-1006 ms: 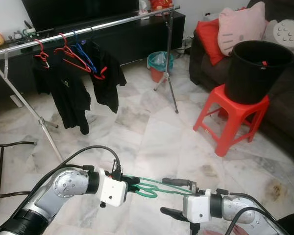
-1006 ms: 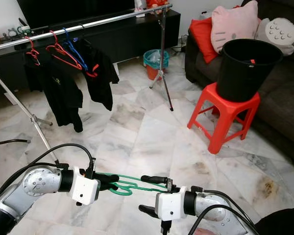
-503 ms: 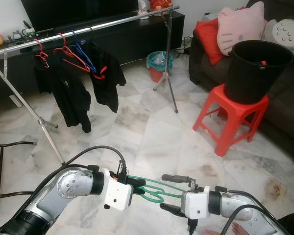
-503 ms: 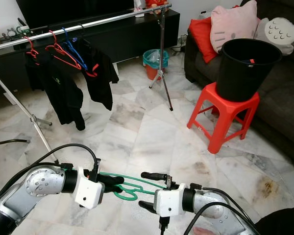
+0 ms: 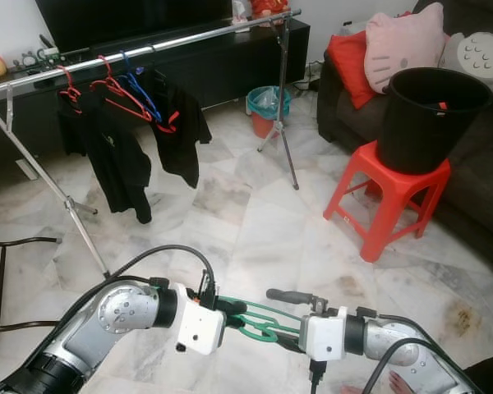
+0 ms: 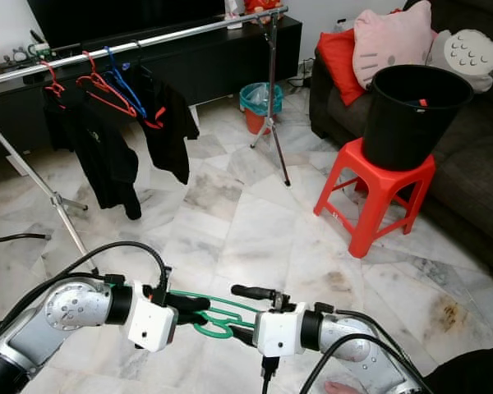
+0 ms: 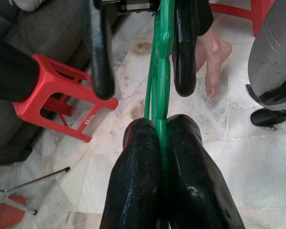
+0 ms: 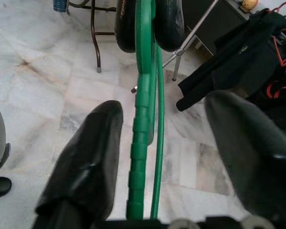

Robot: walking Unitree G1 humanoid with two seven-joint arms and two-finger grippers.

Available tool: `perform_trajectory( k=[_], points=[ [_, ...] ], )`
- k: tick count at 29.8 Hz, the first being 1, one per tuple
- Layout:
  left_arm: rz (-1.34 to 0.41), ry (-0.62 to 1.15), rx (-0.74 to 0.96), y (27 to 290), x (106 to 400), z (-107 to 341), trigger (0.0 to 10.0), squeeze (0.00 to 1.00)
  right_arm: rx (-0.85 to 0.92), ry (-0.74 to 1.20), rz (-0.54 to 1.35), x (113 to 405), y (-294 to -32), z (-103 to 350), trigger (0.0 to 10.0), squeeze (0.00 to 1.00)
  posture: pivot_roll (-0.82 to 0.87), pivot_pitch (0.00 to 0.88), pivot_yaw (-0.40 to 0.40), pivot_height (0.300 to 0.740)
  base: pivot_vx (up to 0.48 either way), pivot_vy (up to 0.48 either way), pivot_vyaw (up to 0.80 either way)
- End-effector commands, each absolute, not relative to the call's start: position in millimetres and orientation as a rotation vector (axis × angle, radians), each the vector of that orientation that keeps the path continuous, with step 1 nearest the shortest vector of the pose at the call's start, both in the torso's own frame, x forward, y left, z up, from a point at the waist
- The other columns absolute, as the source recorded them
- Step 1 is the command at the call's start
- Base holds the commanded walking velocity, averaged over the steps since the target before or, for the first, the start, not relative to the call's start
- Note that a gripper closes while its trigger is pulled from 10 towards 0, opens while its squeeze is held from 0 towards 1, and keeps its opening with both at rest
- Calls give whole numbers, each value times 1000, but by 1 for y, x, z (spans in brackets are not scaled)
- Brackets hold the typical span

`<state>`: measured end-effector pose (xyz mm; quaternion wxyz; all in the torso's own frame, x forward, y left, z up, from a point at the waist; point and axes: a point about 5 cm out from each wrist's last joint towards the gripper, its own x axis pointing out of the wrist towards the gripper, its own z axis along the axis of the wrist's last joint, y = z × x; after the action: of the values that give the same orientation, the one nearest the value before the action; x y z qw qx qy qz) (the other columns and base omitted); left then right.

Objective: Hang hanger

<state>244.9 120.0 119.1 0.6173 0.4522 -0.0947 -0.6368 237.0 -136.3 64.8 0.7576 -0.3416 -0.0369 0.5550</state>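
1. The left gripper (image 5: 230, 310) sits low in the middle of the view, its black fingers clamped on one end of a green hanger (image 5: 259, 320).
2. The right gripper (image 5: 286, 316) faces it from the other side, fingers spread, the upper finger above the hanger and the lower one beneath it.
3. A metal clothes rail (image 5: 148, 45) crosses the top of the view, carrying red hangers (image 5: 119, 90), a blue hanger (image 5: 141, 89) and black shirts (image 5: 115, 156).
4. A black bucket (image 5: 431, 115) stands on a red stool (image 5: 386, 193) beside a dark sofa (image 5: 476, 172) with a pink cushion (image 5: 403, 45).
5. A teal bin (image 5: 268, 103) stands near the rail's far leg on the marble floor (image 5: 255, 222).
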Motion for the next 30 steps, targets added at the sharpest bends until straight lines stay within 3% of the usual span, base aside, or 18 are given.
perform_trajectory(
  k=[1, 30],
  points=[
    [-1478, -225, 1042, 118, 243, 121, 10000, 0, -725, -98, 1231, 235, -132, 67, 0, 0, 89, 35, 74, 740, 0, 0, 0],
    [-1468, -216, 1044, 118, 244, 123, 10000, 0, -699, -50, 1264, 229, -131, 58, 0, 0, 90, 35, 76, 740, 0, 0, 0]
  ],
)
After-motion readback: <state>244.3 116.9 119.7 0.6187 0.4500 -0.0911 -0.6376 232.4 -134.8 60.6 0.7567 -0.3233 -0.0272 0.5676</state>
